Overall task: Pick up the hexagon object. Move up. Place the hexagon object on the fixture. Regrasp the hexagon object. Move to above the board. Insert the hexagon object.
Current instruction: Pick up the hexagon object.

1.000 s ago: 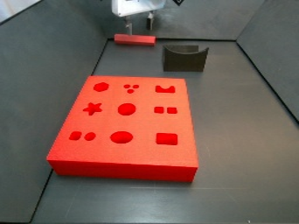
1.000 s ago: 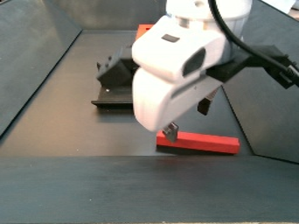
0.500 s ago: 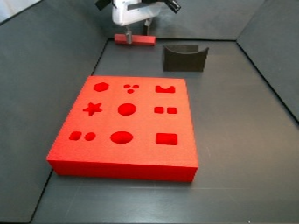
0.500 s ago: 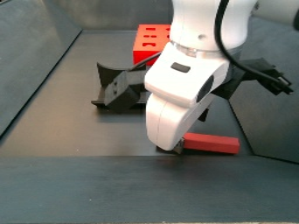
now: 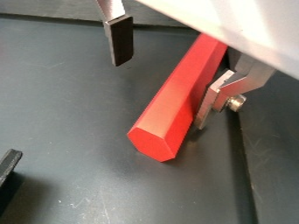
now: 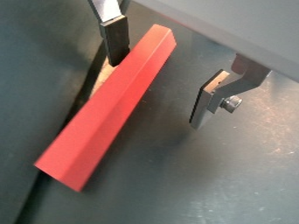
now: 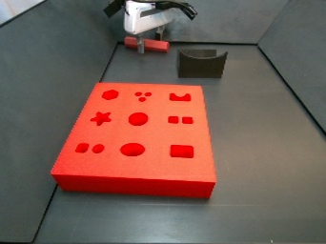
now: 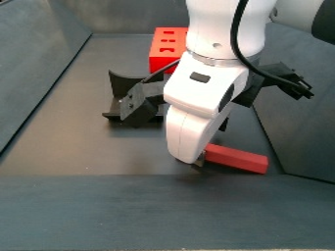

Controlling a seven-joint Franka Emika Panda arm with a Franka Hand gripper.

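Dark grey floor carries everything. I see the tool [image 5: 163, 74] low over the hexagon object [image 5: 179, 96], plates apart, straddling the bar where it lies flat. My concern: one pad [image 6: 112, 44] sits closer, so closing may skew it. Farther off stand the fixture [image 7: 201, 63] and board [image 7: 137, 133].

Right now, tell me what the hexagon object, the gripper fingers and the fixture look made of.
Hexagon object: matte red, likely plastic, with no glare. The open gripper straddles it; its fingers look like bare metal, silver with a screw. Fixture: dull dark grey, plastic or painted metal, can't tell.
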